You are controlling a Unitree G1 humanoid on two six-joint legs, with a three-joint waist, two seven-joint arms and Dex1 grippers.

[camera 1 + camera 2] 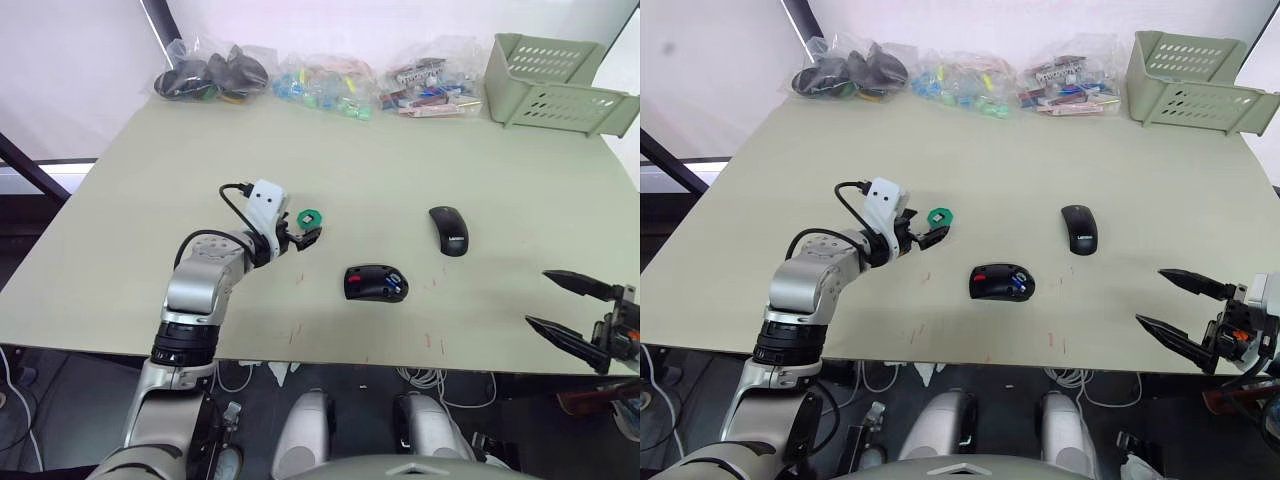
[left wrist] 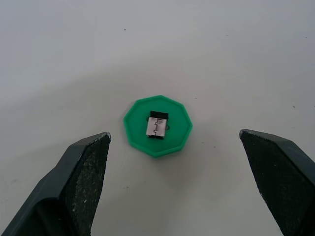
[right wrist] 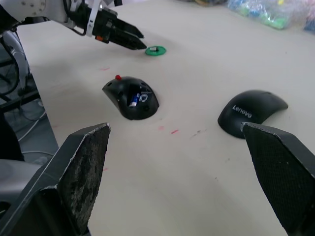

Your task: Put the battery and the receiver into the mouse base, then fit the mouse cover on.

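The receiver (image 2: 156, 127), a tiny black dongle with a silver plug, lies on a round green disc (image 2: 157, 126). My left gripper (image 1: 303, 232) hovers just short of that disc, open, with the disc centred between its fingers (image 2: 81, 182). The mouse base (image 1: 375, 283) sits at the middle front of the table, and the blue battery (image 1: 392, 288) lies inside it. To the right and a bit farther back rests the glossy black mouse cover (image 1: 449, 230) with white lettering. My right gripper (image 1: 537, 297) hangs open and holds nothing at the table's front right edge, well apart from both shells.
Clear bags of parts (image 1: 325, 85) line the table's far edge. A pale green basket (image 1: 555, 85) stands at the back right corner. The front table edge (image 1: 330, 355) runs close below the mouse base.
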